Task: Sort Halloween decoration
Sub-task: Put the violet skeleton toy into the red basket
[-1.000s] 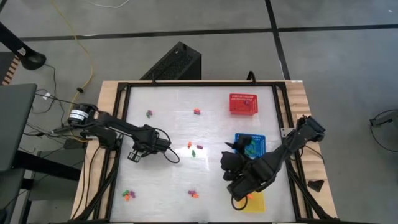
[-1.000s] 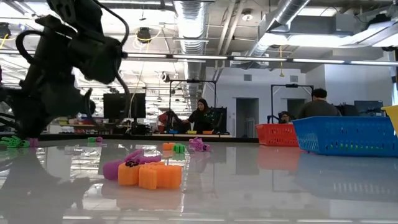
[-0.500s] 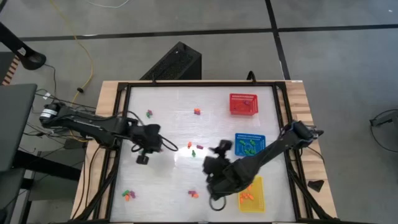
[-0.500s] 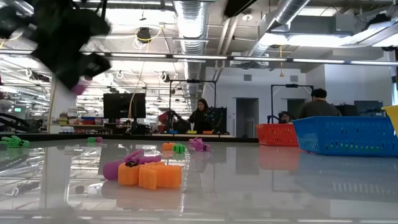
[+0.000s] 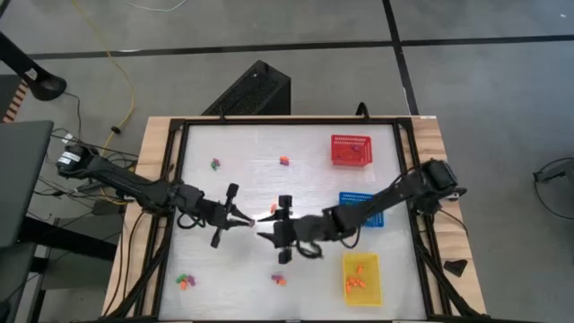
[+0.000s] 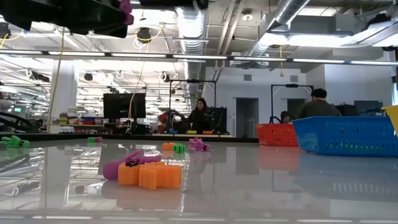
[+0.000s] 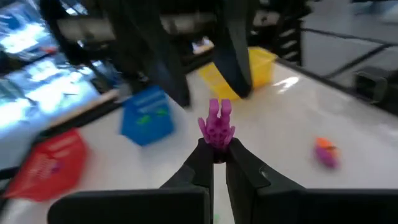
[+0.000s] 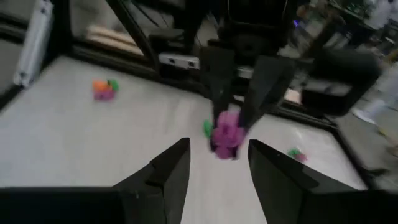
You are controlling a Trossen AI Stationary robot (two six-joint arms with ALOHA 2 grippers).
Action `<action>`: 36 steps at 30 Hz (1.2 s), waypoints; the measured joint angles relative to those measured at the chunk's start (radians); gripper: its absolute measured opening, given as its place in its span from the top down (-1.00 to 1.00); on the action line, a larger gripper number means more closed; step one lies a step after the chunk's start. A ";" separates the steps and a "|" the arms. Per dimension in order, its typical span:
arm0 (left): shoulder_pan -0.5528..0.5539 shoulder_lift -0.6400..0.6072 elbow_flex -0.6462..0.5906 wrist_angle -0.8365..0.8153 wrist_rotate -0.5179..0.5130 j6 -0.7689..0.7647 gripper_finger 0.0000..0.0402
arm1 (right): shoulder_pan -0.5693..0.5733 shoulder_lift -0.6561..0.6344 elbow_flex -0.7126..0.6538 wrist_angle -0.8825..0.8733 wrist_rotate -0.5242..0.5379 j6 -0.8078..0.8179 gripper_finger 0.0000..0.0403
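Meeting near the middle of the white table [image 5: 233,144], the left gripper [image 7: 217,157] is clenching a purple hand-shaped trinket [image 7: 216,126] between its fingertips while the right gripper [image 8: 214,163], its fingers spread apart, is facing that trinket from the opposite side without touching it. Lying scattered over the table are other small orange, green and purple trinkets [image 5: 184,282], with two clusters near the far edge and one near the near-left corner, and an orange-and-purple cluster [image 6: 144,171] is sitting close to the near edge. Standing along the right edge are the red basket [image 5: 351,150], the blue basket [image 5: 360,208] and the yellow basket [image 5: 360,276], all three already holding trinkets.
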 joint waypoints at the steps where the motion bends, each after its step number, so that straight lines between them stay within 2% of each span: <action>1: 0.004 0.000 -0.007 0.022 -0.019 0.006 0.98 | -0.012 -0.005 -0.045 0.077 -0.033 -0.001 0.06; 3: 0.015 0.000 -0.014 0.058 -0.026 0.015 0.98 | -0.030 -0.005 -0.114 0.226 -0.076 -0.014 0.07; 8: 0.027 0.000 -0.014 0.065 0.008 0.004 0.98 | -0.046 0.014 -0.186 0.459 -0.081 -0.100 0.07; 15: 0.026 0.000 -0.014 0.042 0.009 -0.027 0.98 | -0.045 0.031 -0.182 0.532 -0.080 -0.147 0.07; 25: 0.026 0.000 -0.013 0.053 0.016 -0.039 0.98 | -0.076 0.032 -0.183 0.569 -0.117 -0.097 0.07; 30: 0.026 0.000 -0.013 0.066 0.015 -0.039 0.98 | -0.109 0.032 -0.183 0.575 -0.200 -0.038 0.07; 36: 0.026 0.000 -0.013 0.088 0.010 -0.039 0.98 | -0.133 0.032 -0.183 0.568 -0.206 -0.017 0.07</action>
